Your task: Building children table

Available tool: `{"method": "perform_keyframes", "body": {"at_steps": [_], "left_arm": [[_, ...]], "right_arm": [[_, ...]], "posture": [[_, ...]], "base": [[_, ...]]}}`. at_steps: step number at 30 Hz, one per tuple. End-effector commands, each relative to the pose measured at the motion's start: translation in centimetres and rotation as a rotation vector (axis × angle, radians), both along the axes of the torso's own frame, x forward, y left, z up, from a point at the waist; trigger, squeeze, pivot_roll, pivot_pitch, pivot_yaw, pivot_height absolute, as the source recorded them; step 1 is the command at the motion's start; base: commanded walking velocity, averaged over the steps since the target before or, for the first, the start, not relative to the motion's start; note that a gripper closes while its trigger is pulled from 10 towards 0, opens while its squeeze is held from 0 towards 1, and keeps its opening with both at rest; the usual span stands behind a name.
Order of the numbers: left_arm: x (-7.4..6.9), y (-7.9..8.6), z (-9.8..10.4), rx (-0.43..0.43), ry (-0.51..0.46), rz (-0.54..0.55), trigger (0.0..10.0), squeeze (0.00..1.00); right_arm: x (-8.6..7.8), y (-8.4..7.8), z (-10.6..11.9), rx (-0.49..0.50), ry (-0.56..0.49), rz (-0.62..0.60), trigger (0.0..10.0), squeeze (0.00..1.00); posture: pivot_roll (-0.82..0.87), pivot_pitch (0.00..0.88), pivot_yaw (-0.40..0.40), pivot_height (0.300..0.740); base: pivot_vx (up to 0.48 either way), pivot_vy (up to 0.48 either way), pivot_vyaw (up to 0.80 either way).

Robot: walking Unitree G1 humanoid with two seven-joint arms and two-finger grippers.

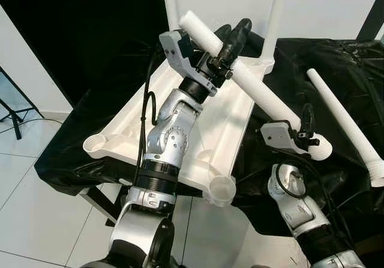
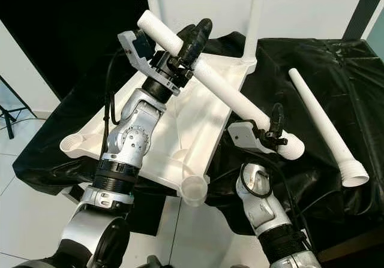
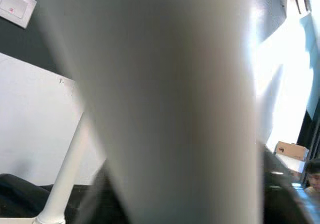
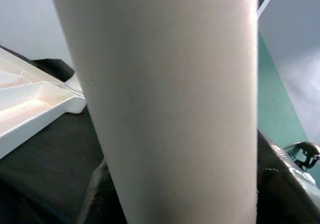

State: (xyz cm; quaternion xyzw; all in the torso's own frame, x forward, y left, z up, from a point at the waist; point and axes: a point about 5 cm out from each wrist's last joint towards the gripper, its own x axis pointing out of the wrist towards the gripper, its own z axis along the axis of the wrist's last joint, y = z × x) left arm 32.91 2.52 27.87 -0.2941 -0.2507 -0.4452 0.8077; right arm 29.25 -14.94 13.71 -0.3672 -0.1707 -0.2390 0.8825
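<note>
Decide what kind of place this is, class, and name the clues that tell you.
Probably an indoor studio or test room, not a lived-in home. A black cloth drapes the work surface, a black stand sits on the tiled floor, and the upturned white table top lies mid-assembly.

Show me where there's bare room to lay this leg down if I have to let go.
Free: the black cloth between the held leg and the loose leg, and the cloth beyond it. Crowded: the upturned tabletop, under the left gripper, and the near socket beside the right gripper.
</note>
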Motion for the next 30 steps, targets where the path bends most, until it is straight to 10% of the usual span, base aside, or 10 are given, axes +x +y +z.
{"method": "perform_keyframes", "body": {"at_steps": [1,2,5,7,11,12,13,14,29,30], "left_arm": [[-0.5,-1.3,0.6,-0.04,-0.003,-0.038,0.0,0.3],[-0.6,-1.2,0.6,-0.042,-0.005,-0.042,0.0,0.3],[-0.6,-1.2,0.6,-0.043,-0.003,-0.043,0.0,0.3],[-0.5,-1.2,0.6,-0.043,0.0,-0.039,0.0,0.3],[-0.5,-1.2,0.5,-0.049,0.001,-0.047,0.0,0.3],[-0.5,-1.2,0.5,-0.049,0.001,-0.05,0.0,0.3],[-0.5,-1.2,0.5,-0.049,0.001,-0.05,0.0,0.3],[-0.5,-1.2,0.4,-0.048,0.002,-0.051,0.0,0.3],[-0.6,-1.6,0.3,-0.039,-0.004,-0.075,0.0,0.3],[-0.6,-1.7,0.4,-0.037,-0.007,-0.079,0.0,0.3]], "right_arm": [[-0.3,2.2,0.5,-0.047,-0.074,0.114,1.1,0.0],[-0.2,2.5,0.4,-0.052,-0.064,0.133,10.0,0.0],[0.2,3.0,0.2,-0.053,-0.021,0.175,10.0,0.0],[0.8,3.8,0.2,0.051,0.081,0.278,10.0,1.0],[1.3,5.4,0.6,0.213,0.24,0.461,10.0,1.0],[1.4,5.5,1.2,0.256,0.261,0.492,10.0,0.56],[1.4,5.5,1.2,0.256,0.261,0.492,10.0,0.56],[1.4,5.6,1.8,0.274,0.271,0.518,10.0,0.0],[2.8,0.6,2.5,0.266,0.578,0.643,10.0,0.0],[2.7,0.3,1.8,0.241,0.638,0.665,7.7,0.0]], "posture": [[-0.14,0.0,0.095,0.74],[-0.14,0.0,0.093,0.74],[-0.14,0.0,0.091,0.74],[-0.14,0.0,0.086,0.74],[-0.15,0.0,0.081,0.74],[-0.15,0.0,0.077,0.74],[-0.15,0.0,0.077,0.74],[-0.15,0.0,0.075,0.74],[-0.16,0.0,0.07,0.74],[-0.17,0.0,0.071,0.74]], "base": [[0.0,0.0,0.0],[0.0,0.0,0.0],[0.0,0.0,0.0],[0.0,0.0,0.0],[0.0,0.0,0.0],[0.0,0.0,0.0],[0.0,0.0,0.0],[0.0,0.0,0.0],[0.0,0.0,0.0],[0.0,0.0,0.0]]}}
